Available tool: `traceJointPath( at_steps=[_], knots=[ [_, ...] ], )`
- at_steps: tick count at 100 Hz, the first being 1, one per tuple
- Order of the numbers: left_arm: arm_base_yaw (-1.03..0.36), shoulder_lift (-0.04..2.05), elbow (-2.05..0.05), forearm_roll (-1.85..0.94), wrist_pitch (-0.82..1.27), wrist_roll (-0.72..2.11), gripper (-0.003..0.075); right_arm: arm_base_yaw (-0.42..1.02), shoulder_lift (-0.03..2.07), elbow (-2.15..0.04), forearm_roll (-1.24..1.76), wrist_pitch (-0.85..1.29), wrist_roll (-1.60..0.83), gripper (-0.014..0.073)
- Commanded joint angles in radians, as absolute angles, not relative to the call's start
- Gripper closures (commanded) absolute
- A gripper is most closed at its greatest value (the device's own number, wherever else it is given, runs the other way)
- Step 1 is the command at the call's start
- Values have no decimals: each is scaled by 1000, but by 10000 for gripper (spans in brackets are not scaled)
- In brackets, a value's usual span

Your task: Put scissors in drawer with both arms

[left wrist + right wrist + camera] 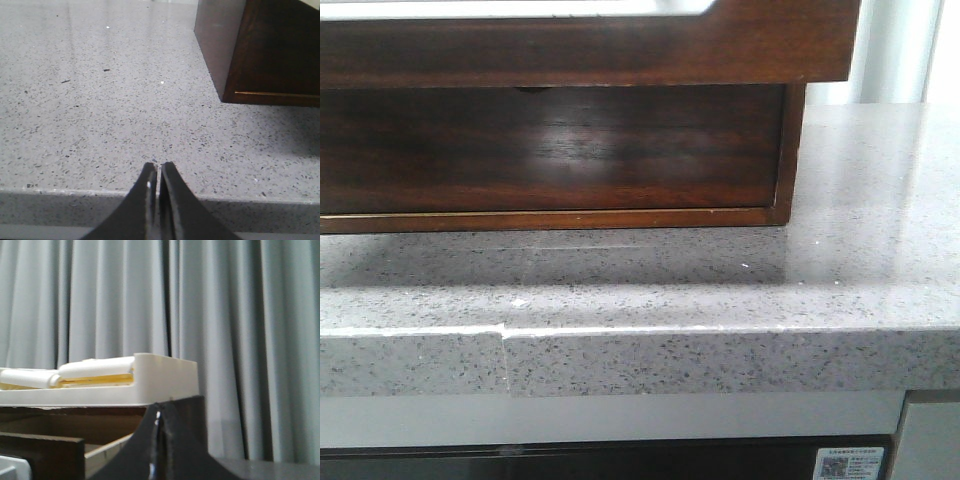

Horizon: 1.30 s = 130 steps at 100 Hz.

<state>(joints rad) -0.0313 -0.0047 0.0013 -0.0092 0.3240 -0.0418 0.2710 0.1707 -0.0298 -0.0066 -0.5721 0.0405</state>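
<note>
The scissors show in no view. The drawer, dark brown and glossy, fills the upper part of the wooden cabinet, with a white handle on its front. In the right wrist view the drawer looks pulled out a little, its pale side wall showing. My left gripper is shut and empty, low over the counter's front edge, left of the cabinet's corner. My right gripper is shut with nothing seen in it, raised beside the cabinet's top corner. Neither gripper shows in the front view.
The grey speckled stone counter runs in front of the cabinet, with a thick front edge. A white tray holding pale rolled things lies on the cabinet. Grey curtains hang behind.
</note>
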Motion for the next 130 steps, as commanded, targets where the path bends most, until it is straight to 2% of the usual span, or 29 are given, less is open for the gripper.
traceJointPath(
  at_steps=[1, 8, 32, 77, 130],
  knots=[
    [-31, -33, 22, -20, 263, -50, 742, 187, 168, -31, -55, -599, 162, 635],
    [-31, -33, 22, -20, 263, -50, 742, 128, 143, -13, -100, -517, 237, 635],
    [-31, -33, 22, -20, 263, -50, 742, -3, 98, 39, -147, -358, 239, 635],
    [-31, -33, 22, -20, 263, -50, 742, -17, -29, 39, -196, 330, 233, 635],
    [-31, -33, 22, -20, 263, -50, 742, -17, -29, 39, -198, 323, 233, 635]
  ],
)
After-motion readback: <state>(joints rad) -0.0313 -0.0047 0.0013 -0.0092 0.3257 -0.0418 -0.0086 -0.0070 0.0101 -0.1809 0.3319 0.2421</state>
